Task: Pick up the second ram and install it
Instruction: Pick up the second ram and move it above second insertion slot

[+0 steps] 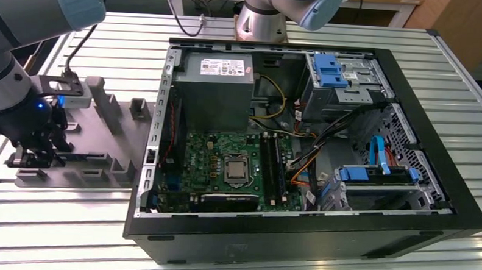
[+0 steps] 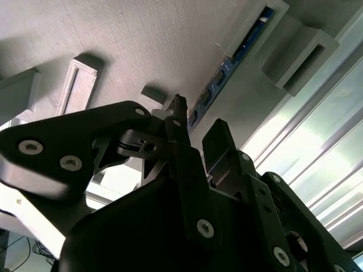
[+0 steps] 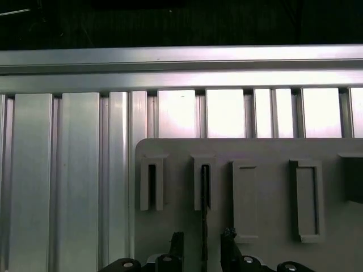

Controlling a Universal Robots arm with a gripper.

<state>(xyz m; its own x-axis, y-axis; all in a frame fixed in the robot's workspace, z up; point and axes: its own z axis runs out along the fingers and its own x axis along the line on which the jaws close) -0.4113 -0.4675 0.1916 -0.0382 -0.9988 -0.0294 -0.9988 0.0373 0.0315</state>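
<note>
The second ram stands on its edge in a slot of the grey tray, seen as a thin dark line. In the second wrist view the second ram shows as a blue strip with dark chips. My gripper is open and straddles the board's near end, one black finger on each side with a small gap. In the second wrist view my gripper hangs just over that end. In the exterior view my gripper is low over the grey tray at the exterior view's left.
An open black computer case lies to the exterior view's right of the tray, with its green motherboard, black memory slots and grey power supply. Raised blocks stand on the tray. Everything rests on a slatted aluminium table.
</note>
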